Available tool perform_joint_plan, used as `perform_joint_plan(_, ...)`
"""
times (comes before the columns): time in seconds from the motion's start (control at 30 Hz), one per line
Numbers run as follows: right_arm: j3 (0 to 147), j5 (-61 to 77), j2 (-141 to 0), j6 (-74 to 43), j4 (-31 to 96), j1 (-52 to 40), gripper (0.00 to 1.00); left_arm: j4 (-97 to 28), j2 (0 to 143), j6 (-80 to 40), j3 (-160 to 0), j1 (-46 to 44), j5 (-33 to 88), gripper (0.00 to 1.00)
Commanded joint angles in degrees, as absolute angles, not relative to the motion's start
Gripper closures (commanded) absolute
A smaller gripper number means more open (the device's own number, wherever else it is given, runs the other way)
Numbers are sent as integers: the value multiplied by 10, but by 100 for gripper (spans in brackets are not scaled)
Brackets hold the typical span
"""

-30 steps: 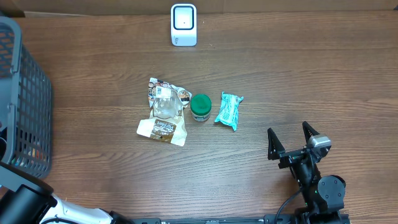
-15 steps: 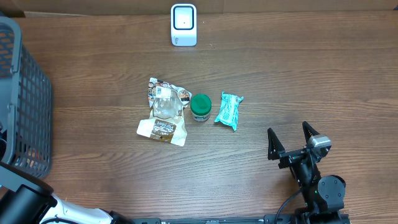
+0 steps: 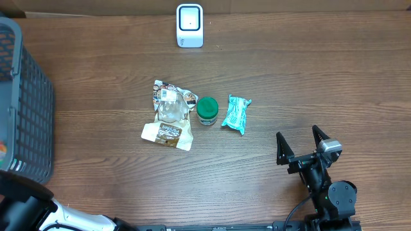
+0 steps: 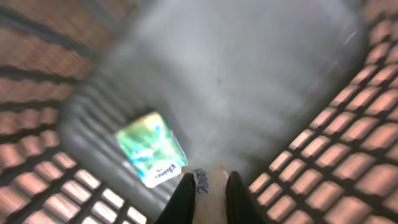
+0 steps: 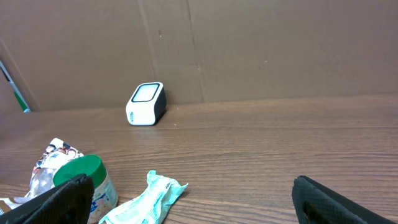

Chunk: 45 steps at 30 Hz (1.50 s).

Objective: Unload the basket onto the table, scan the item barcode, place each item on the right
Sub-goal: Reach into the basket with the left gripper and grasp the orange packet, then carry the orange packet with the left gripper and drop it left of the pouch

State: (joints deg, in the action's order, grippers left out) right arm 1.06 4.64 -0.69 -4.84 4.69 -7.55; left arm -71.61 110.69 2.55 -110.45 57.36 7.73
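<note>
1. Our left gripper (image 4: pixel 210 179) is up over the basket (image 3: pixel 26 109), clamped on a pale item (image 4: pixel 209 194) with blue writing.
2. A green packet (image 4: pixel 151 149) lies just ahead and left of its fingers.
3. Well ahead and left of our right gripper (image 3: pixel 297 133) lie a bag (image 3: pixel 168 115), a jar (image 3: pixel 207 110) and a teal packet (image 3: pixel 236 114). The scanner (image 3: pixel 189 25) stands far beyond them.
4. The right gripper gapes wide, holding nothing.

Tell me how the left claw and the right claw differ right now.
The left claw is shut on a pale item with blue writing; the right claw stands wide open, empty. The left claw is up over the basket; the right claw is over the table. Both have dark fingers.
</note>
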Motion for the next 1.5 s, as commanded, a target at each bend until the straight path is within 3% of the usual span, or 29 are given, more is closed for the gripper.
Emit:
perform_joint_plan(0.0,4,48,-2,-46,44,-78,0,-756,1105,-69,-1236,568,81,96)
perform_joint_plan(0.13,4,48,-2,-46,44,-78,0,-795,1105,-105,-1358,561,186,96)
perform_joint_plan(0.37,4,48,-2,-46,44,-78,0,-811,1088,-120,-1476,509,570,96)
perform_joint_plan(0.5,4,48,-2,-46,44,-78,0,-842,1079,-78,-1476,434,594,96)
perform_joint_plan(0.87,4,48,-2,-46,44,-78,0,-938,1080,-13,-1457,136,239,96)
perform_joint_plan(1.1,4,48,-2,-46,44,-78,0,-925,1080,-98,-1341,16,-18,96)
perform_joint_plan(1.47,4,48,-2,-46,44,-78,0,-670,1080,-118,-999,-38,-45,96)
